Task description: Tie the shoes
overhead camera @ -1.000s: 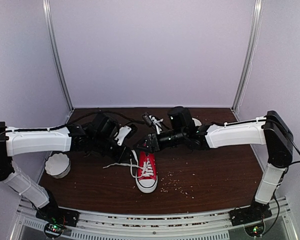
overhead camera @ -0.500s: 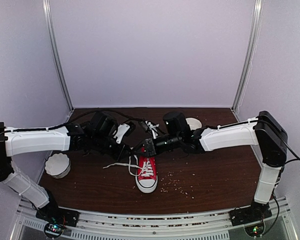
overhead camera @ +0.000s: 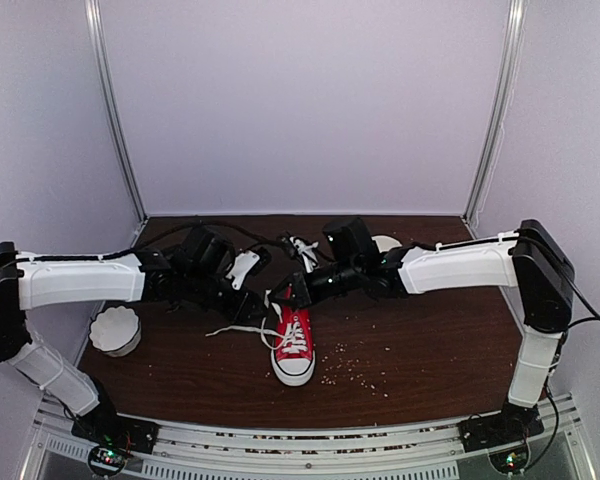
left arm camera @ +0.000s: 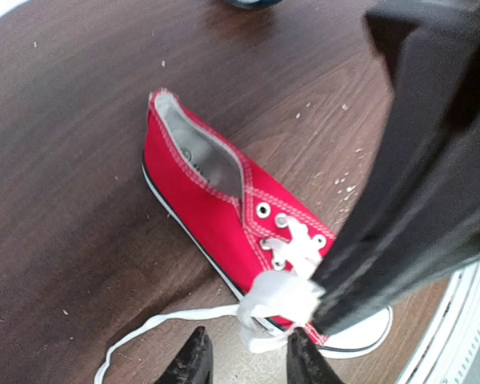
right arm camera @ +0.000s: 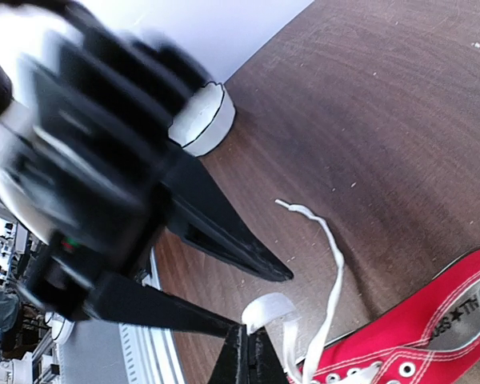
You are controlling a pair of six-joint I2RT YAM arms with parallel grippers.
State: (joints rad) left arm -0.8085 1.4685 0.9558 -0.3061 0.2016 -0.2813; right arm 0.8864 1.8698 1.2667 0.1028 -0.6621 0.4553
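Just one red sneaker [overhead camera: 293,345], two bowls [overhead camera: 115,330] [overhead camera: 387,243], right hand [right arm camera: 248,342] pinching one lace [right arm camera: 266,307].

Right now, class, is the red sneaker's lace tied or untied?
Untied. There is no bow on the red sneaker, and the white lace trails loose across the table.

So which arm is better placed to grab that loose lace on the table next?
Probably the left. The left gripper is open right by the loose lace trailing from the shoe, while the right gripper is shut on a lace loop.
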